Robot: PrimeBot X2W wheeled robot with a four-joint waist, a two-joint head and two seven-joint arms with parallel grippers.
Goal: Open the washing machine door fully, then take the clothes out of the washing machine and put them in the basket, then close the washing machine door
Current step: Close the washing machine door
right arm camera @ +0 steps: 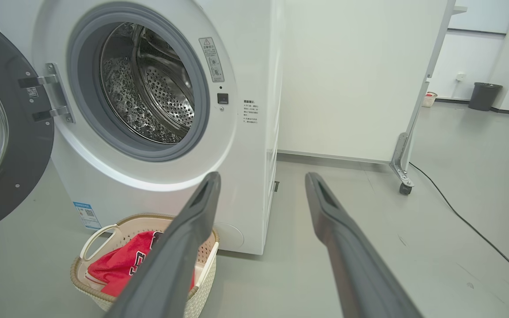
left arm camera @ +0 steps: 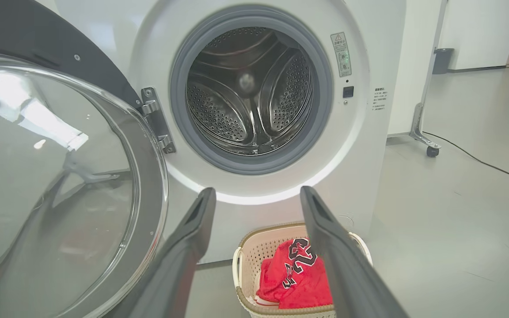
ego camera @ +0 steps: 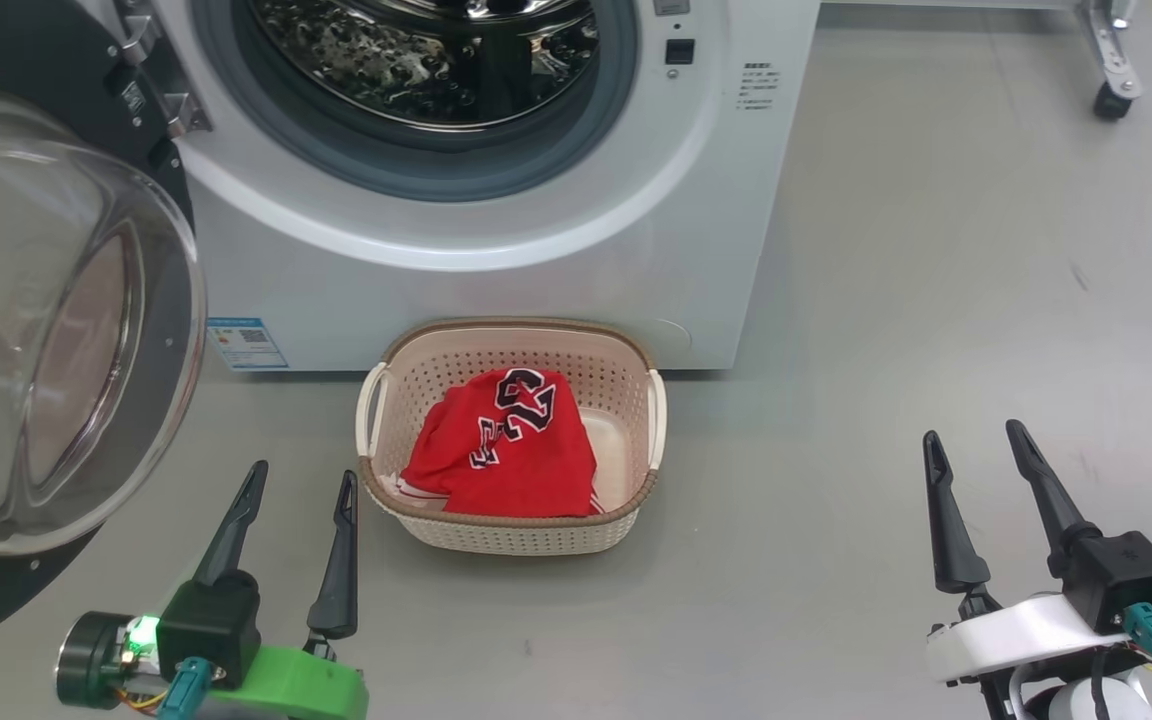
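- Two open hands hold nothing: the left gripper (ego camera: 304,470) sits lower left and the right gripper (ego camera: 971,430) lower right, fingers wide apart.
- Soft red clothes (ego camera: 511,455) lie in the holey cream basket (ego camera: 511,326), bottom middle, just under the washer (ego camera: 716,200) for an easy drop.
- Shiny steel drum (ego camera: 416,50) looks empty.
- Round glass door (ego camera: 56,330) hangs open at left; loading the clothes seems next.

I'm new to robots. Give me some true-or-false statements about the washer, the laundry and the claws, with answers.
1. The washing machine door stands open. True.
2. The clothes lie in the basket. True.
3. A garment lies in the drum. False: the drum looks empty.
4. The left gripper holds the clothes. False: the left gripper is open, holding nothing.
5. The right gripper is open. True.
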